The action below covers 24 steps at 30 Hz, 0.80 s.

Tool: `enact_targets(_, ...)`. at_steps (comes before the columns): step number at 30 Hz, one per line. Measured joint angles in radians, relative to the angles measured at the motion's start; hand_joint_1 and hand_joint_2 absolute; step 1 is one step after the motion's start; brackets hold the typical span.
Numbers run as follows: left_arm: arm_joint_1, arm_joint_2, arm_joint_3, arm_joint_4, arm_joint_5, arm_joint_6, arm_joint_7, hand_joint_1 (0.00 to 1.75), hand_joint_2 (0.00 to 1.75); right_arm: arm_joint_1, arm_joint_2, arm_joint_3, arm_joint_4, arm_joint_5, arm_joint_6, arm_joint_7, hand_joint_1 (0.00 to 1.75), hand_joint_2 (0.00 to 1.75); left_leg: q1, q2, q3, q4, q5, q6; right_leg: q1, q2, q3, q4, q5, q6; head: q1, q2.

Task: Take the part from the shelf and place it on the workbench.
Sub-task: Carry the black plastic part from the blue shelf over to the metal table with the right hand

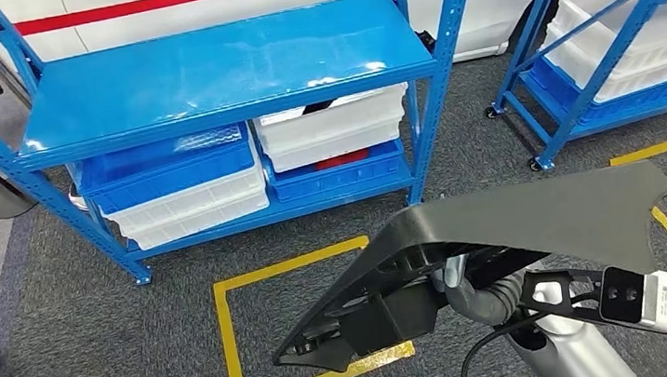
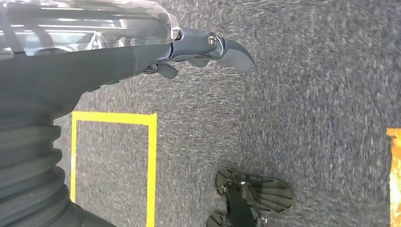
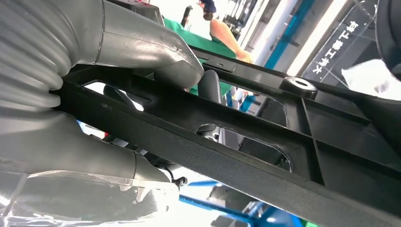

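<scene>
Warehouse, blue shelving [image 1: 206,80], stacked bins [image 1: 185,190], floor markings [image 1: 261,336]

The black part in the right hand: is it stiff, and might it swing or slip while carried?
The black part is probably stiff: moulded ribs and cut-outs show underneath. It overhangs the right hand widely, so it may lever or tilt. Its textured surface suggests a fair grip.

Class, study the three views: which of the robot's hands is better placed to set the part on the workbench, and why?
The right hand: it already grips the black part. The left hand hangs over the carpet, holding nothing.
</scene>
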Motion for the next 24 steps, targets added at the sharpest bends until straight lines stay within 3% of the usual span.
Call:
enact_targets(2,-0.001,0.001,0.0,0.0,-0.004,-0.001,0.003,0.0,1.75,0.013,0.012,-0.007,-0.015,0.014,0.01,0.0,1.66,1.75,0.003,-0.035,-0.033,0.08,-0.056,-0.009,-0.003,0.018,-0.003,-0.004,0.007,-0.013,0.0,0.0)
enact_targets(4,0.0,0.001,0.0,0.0,-0.006,-0.002,0.006,0.0,1.75,0.027,0.027,-0.007,-0.026,0.026,0.018,0.0,1.66,1.75,0.003,-0.064,-0.089,0.216,-0.123,-0.012,-0.001,0.037,-0.008,-0.003,0.011,-0.02,0.0,0.0)
enact_targets(5,0.0,0.002,0.0,0.0,-0.006,-0.002,0.007,0.0,1.75,0.035,0.034,-0.007,-0.03,0.033,0.023,0.0,1.66,1.75,0.003,-0.069,-0.11,0.266,-0.138,-0.012,0.0,0.048,-0.01,-0.003,0.013,-0.021,0.0,0.0)
enact_targets(6,0.001,0.002,0.0,0.0,-0.007,-0.003,0.007,0.0,1.75,0.041,0.041,-0.007,-0.034,0.039,0.026,0.0,1.66,1.75,0.003,-0.071,-0.116,0.28,-0.133,-0.01,0.001,0.06,-0.011,-0.002,0.014,-0.022,0.0,0.0)
enact_targets(7,0.001,0.002,0.0,0.0,-0.008,-0.005,0.008,0.0,1.75,0.045,0.048,-0.006,-0.039,0.045,0.028,0.0,1.66,1.75,0.003,-0.073,-0.104,0.259,-0.112,-0.008,0.002,0.071,-0.012,-0.001,0.015,-0.022,0.0,0.0)
enact_targets(8,0.001,0.003,0.0,0.0,-0.011,-0.007,0.008,0.0,1.75,0.047,0.055,-0.004,-0.045,0.05,0.025,0.0,1.66,1.75,0.003,-0.079,-0.075,0.199,-0.075,-0.004,0.003,0.084,-0.011,0.002,0.015,-0.021,0.0,0.0)
enact_targets(10,0.001,0.009,-0.001,0.0,-0.022,-0.011,0.009,0.0,1.75,0.046,0.067,0.006,-0.061,0.063,0.0,0.001,1.66,1.75,0.003,-0.115,-0.01,0.062,-0.02,0.006,0.004,0.105,-0.015,0.007,0.016,-0.017,0.0,0.0)
enact_targets(12,-0.002,0.015,-0.006,0.0,-0.036,-0.015,0.013,0.0,1.75,0.045,0.076,0.026,-0.083,0.079,-0.043,0.002,1.66,1.75,0.001,-0.139,0.018,-0.003,-0.007,0.012,0.001,0.122,-0.025,0.011,0.021,-0.006,0.0,0.0)
enact_targets(14,-0.008,0.02,-0.014,0.0,-0.048,-0.022,0.017,0.0,1.75,0.043,0.079,0.049,-0.107,0.09,-0.087,0.004,1.66,1.75,0.002,-0.125,0.018,-0.012,-0.002,0.018,-0.001,0.136,-0.033,0.01,0.027,0.008,0.0,0.0)
enact_targets(16,-0.01,0.023,-0.022,0.0,-0.062,-0.035,0.023,0.0,1.75,0.04,0.077,0.069,-0.133,0.099,-0.129,0.003,1.66,1.75,0.007,-0.104,0.019,-0.023,0.007,0.03,0.001,0.112,-0.048,0.036,0.007,0.018,0.0,0.0)
enact_targets(17,-0.009,0.024,-0.026,0.0,-0.068,-0.041,0.027,0.0,1.75,0.039,0.075,0.079,-0.146,0.103,-0.147,0.003,1.66,1.75,0.01,-0.092,0.02,-0.027,0.011,0.034,0.002,0.09,-0.067,0.077,-0.02,0.022,0.0,0.0)
enact_targets(18,-0.008,0.025,-0.031,0.0,-0.074,-0.044,0.029,0.0,1.75,0.038,0.073,0.087,-0.158,0.106,-0.158,0.002,1.66,1.75,0.008,-0.081,0.018,-0.028,0.012,0.037,0.001,0.067,-0.095,0.137,-0.053,0.026,0.0,0.0)
enact_targets(20,-0.006,0.027,-0.039,0.0,-0.082,-0.047,0.032,0.0,1.75,0.039,0.067,0.103,-0.178,0.111,-0.163,0.001,1.66,1.75,0.006,-0.06,0.015,-0.027,0.012,0.038,-0.006,0.049,-0.15,0.257,-0.103,0.033,0.0,0.0)
enact_targets(22,-0.006,0.029,-0.043,0.0,-0.085,-0.047,0.034,0.0,1.75,0.04,0.064,0.112,-0.19,0.114,-0.157,0.001,1.66,1.75,0.006,-0.046,0.014,-0.026,0.012,0.038,-0.009,0.045,-0.171,0.305,-0.113,0.037,0.0,0.0)
enact_targets(24,-0.006,0.029,-0.043,0.0,-0.085,-0.047,0.034,0.0,1.75,0.041,0.064,0.114,-0.192,0.114,-0.155,0.001,1.66,1.75,0.006,-0.043,0.014,-0.026,0.012,0.038,-0.01,0.045,-0.172,0.306,-0.111,0.037,0.0,0.0)
